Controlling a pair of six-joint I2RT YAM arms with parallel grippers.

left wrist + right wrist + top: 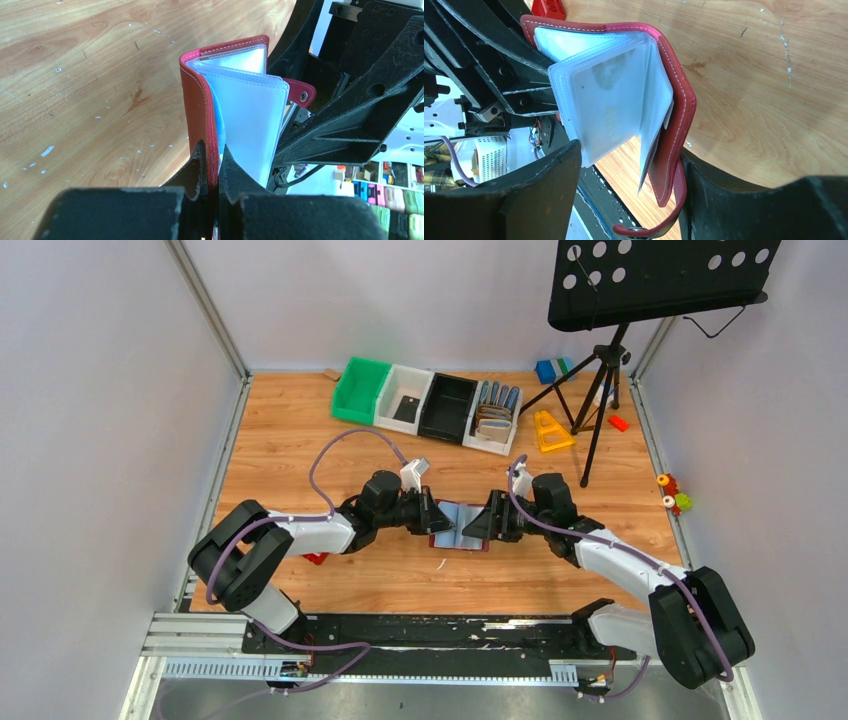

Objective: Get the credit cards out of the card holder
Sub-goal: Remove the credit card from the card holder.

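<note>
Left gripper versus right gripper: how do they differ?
The left gripper is shut on the card holder's red cover; the right gripper is open. The left gripper pinches one cover alone; the right gripper's jaws flank the other cover and clear sleeves. Both face the card holder.

no readable text, bins [448, 408] likely too small

1. A wooden counter [290, 440] is seen under everything.
2. Four bins are lined up along its far edge: a green bin [362, 388], a white bin [405, 398], a black bin [446, 407] and a second white bin [478, 437].
3. Grey-tan wallets [496, 400] are stood upright in that last bin.
4. A yellow triangular piece [550, 430] is laid just right of it.
5. A black perforated music stand [660, 275] is carried on a tripod [603, 380] at the far right.
6. A blue block [547, 370] and a small red block [618, 423] are placed near the tripod's legs.
7. A red piece [316, 558] is partly seen at the near left.
</note>
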